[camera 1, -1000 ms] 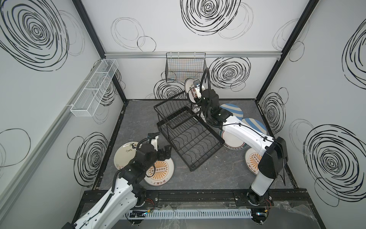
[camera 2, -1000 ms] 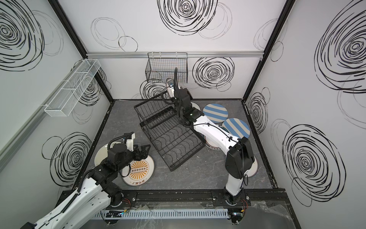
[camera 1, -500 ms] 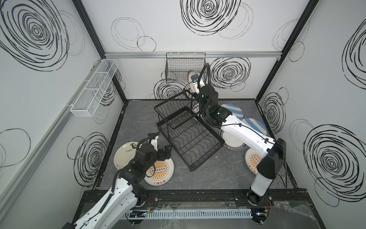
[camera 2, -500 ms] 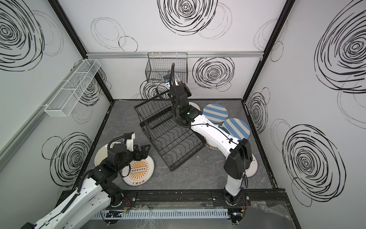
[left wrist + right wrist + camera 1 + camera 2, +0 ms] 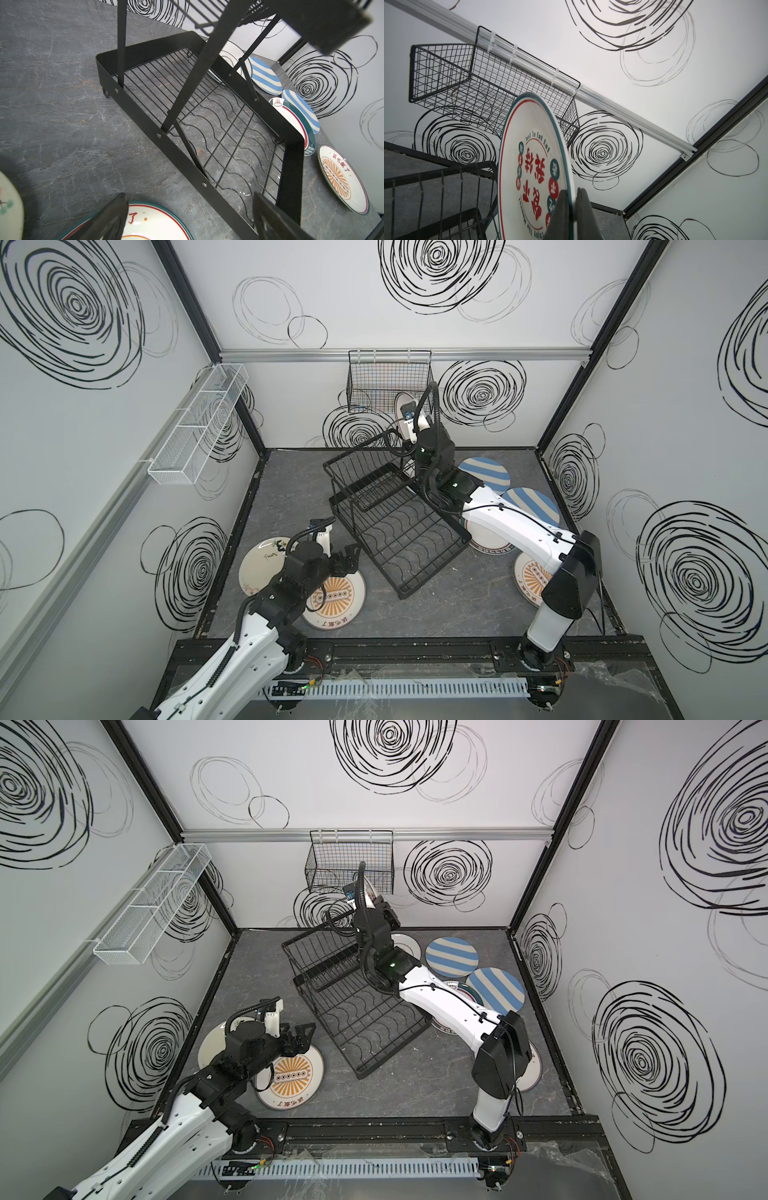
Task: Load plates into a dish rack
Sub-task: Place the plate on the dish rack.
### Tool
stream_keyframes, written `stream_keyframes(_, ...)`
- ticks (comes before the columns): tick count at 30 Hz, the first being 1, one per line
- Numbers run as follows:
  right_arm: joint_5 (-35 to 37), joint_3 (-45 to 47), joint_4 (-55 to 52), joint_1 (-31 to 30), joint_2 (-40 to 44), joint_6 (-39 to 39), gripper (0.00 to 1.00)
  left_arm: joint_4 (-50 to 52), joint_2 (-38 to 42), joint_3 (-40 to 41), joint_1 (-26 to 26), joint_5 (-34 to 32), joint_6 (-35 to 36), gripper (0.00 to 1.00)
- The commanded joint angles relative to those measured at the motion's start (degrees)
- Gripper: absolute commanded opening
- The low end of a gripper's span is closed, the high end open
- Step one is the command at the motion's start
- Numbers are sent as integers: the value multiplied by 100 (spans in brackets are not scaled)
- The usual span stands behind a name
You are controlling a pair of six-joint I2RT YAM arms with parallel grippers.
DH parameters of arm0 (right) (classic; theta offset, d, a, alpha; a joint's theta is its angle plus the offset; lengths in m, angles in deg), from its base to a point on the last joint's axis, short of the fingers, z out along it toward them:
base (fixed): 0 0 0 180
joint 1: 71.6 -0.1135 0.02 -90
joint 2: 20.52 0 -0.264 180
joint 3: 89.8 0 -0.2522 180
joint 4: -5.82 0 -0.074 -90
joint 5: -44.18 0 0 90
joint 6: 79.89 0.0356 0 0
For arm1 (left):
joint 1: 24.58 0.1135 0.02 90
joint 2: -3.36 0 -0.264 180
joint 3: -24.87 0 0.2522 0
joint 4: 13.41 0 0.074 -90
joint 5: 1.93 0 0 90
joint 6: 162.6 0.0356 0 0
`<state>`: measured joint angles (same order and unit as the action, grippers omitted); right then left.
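Plates [image 5: 528, 577] lie flat on the dark stone-look bench [image 5: 291, 489] around a black two-tier dish rack [image 5: 405, 537], which holds none yet. At left, near a cream plate with script [image 5: 259, 564], the left end effector [image 5: 347, 559] hovers over an orange sunburst plate [image 5: 337, 602], jaws spread and empty, likely poised to pick it up. Above the far end of the rack, the right end effector [image 5: 572, 199] pinches the rim of a green-rimmed white plate with red characters [image 5: 529, 166], held on edge, probably so it can drop into a slot. Farther right lie two blue-white striped plates [image 5: 484, 475].
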<state>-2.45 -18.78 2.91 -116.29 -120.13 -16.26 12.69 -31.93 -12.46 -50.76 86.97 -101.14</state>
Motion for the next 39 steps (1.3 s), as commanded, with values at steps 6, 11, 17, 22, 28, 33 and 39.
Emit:
stream_keyframes(6, -19, 42, 249, -5, 340, 117, 0, -144, 4, 50, 27, 14, -14, 96)
stream_keyframes(11, -34, 41, 244, -82, 295, 147, 0, -144, 29, 63, 33, 5, -12, 96)
stream_keyframes(17, 53, -414, 54, -104, 54, 62, 0, -175, 6, 72, 33, 47, -15, 96)
stream_keyframes(22, 226, -782, 34, -175, -49, -71, 0, -153, 22, 46, 25, 65, -4, 96)
stream_keyframes(28, 309, -662, 31, -250, 102, -155, 0, -137, -48, 7, 20, 86, 2, 96)
stream_keyframes(33, 215, -139, 145, -212, 424, -103, 0, -127, -74, 6, 26, 95, -8, 96)
stream_keyframes(39, 115, 190, 143, -122, 586, 10, 0, -138, -101, 11, 18, 109, 6, 96)
